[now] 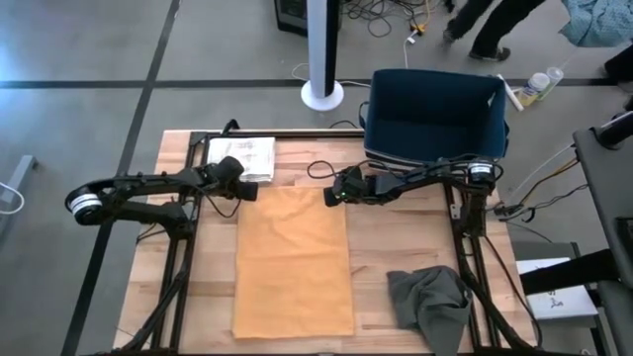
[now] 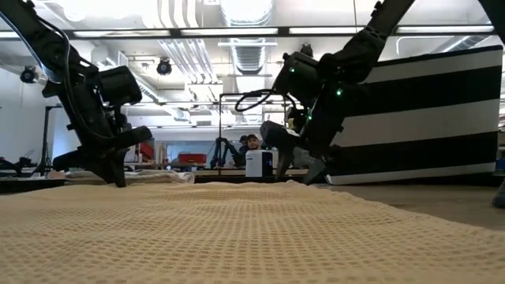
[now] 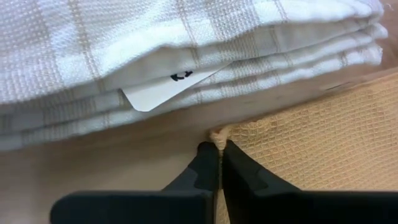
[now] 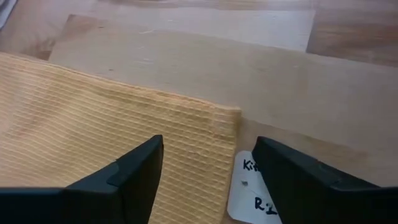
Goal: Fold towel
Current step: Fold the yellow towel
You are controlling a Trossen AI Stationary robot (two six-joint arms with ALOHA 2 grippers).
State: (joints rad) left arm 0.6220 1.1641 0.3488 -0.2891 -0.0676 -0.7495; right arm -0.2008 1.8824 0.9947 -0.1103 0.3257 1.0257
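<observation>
Flat orange waffle-weave towel [image 1: 293,262] lies mid-table, far corners at both grippers.
Left gripper [image 3: 216,151] pinches its far left corner; right gripper [image 4: 208,155] spread wide straddles the far right corner; bare wooden table [image 1: 396,237] alongside.

You have a tan-orange waffle-weave towel [image 1: 293,262] on the pale wooden table [image 1: 396,237]. Beside it lies a folded white towel with faint beige checks [image 3: 186,43], a crumpled grey-green cloth [image 1: 427,302], and a dark navy fabric bin [image 1: 435,114]. The bin has a black-and-white striped side.
</observation>
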